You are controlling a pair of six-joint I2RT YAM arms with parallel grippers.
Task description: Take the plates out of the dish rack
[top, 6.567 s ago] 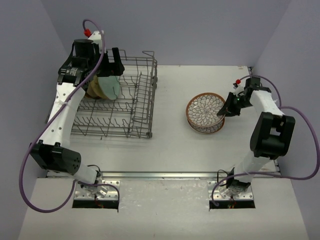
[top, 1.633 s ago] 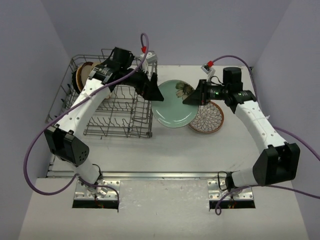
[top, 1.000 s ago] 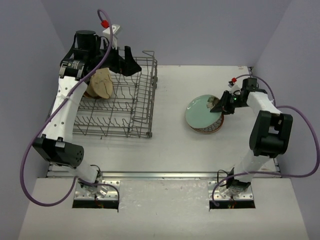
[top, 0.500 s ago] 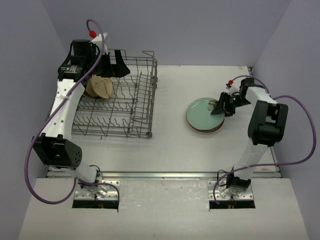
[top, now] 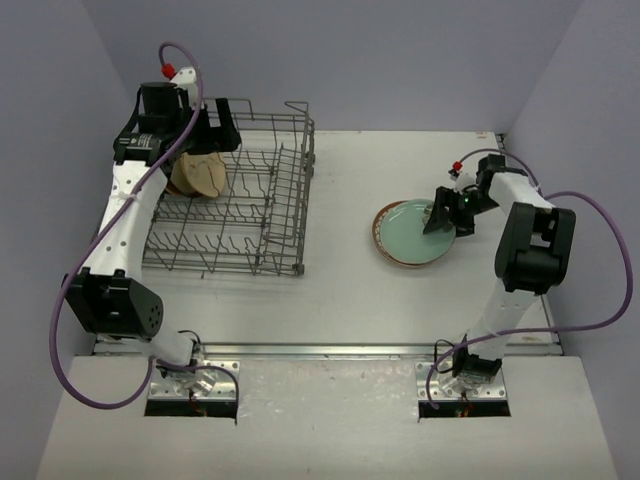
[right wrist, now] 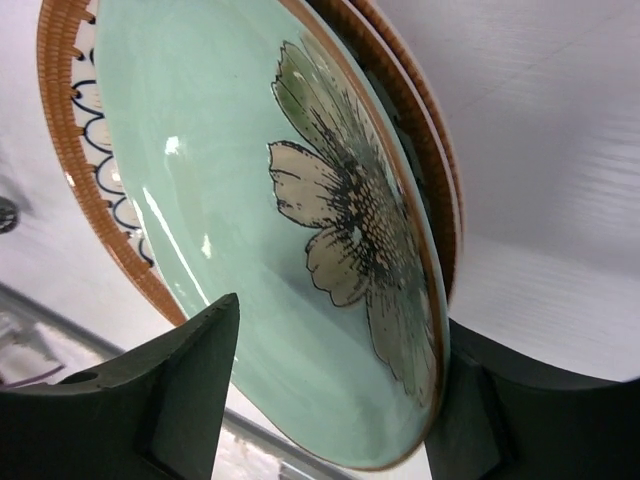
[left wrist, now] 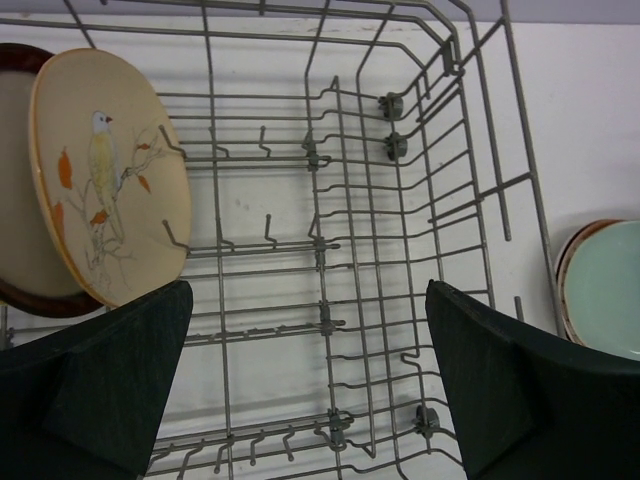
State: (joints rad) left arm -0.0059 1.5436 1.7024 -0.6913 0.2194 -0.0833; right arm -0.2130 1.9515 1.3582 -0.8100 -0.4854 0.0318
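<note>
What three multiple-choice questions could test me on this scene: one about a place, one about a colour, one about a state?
1. The mint green plate lies: A) in a sink; B) on the brown-rimmed plate; C) on the floor.
2. The bird plate in the dish rack is: A) cream; B) blue; C) black.
3. The left gripper is: A) open and empty; B) shut on a plate; C) shut on a wire.
Answers: B, the top view shows it resting there; A, its face is cream; A, its jaws stand wide apart, gripping nothing.
</note>
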